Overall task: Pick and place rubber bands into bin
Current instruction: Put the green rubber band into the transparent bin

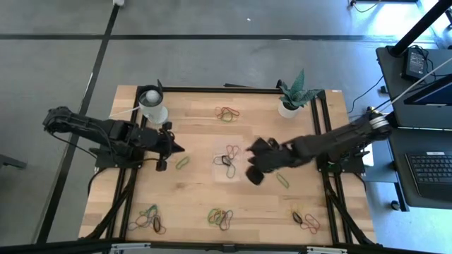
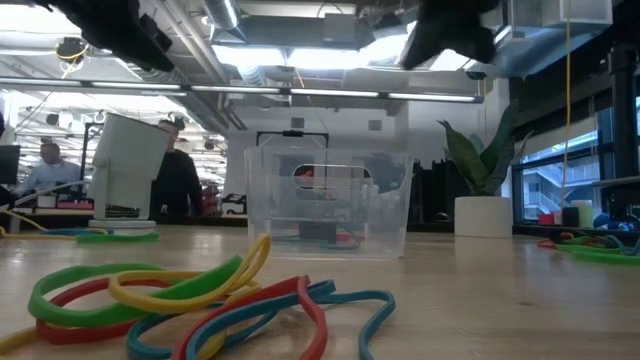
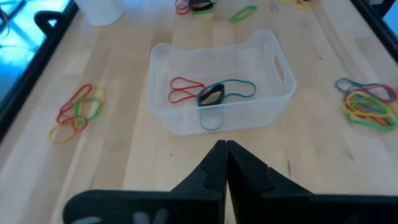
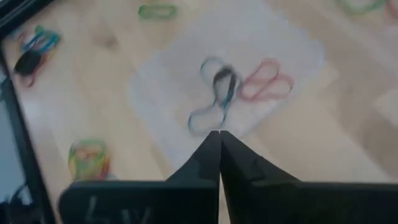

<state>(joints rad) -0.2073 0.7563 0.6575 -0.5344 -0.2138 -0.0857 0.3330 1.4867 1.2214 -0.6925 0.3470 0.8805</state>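
Item 1, R gripper (image 4: pixel 219 134): my working arm. Fingers pressed together, tips meeting, nothing pinched that I can see. It hangs just off the bin's edge, tips aimed toward the bands inside. Judging by that, it looks like the end of a drop, empty jaws, ready for another fetch.

Item 2, bin (image 3: pixel 268 46): clear, low-walled, mid-table, right ahead of R fingertips. Holds a few rubber bands (image 3: pixel 211 93): red loop, blue/teal loops, one dark. All flat on the floor of the bin, none draped on the rim as far as I can tell.

Item 3, green band (image 1: pixel 282 179): lies on the wood beside the R gripper, nearest loose one; I'd take it next since reach is shortest.

Item 4, L gripper (image 3: pixel 222 149): fingers also shut tight, empty. Parked on the far side of the bin from R, pointing at it, near but not touching. Waiting, I reckon, to keep clear of R's path.

Item 5, yellow-green band (image 1: pixel 182 163): just beside L fingertips, on wood.

Item 6, outlying stock: mixed pile (image 2: pixel 190 300) at the front edge, close to the low cam; another cluster (image 1: pixel 306 219) front corner on R side; red/green cluster (image 1: pixel 227 113) beyond the bin. Plenty left, so job is early.

Item 7, non-task: white cup (image 1: pixel 153 106) behind L gripper, plant pot (image 1: pixel 288 109) behind R arm. Leave alone.
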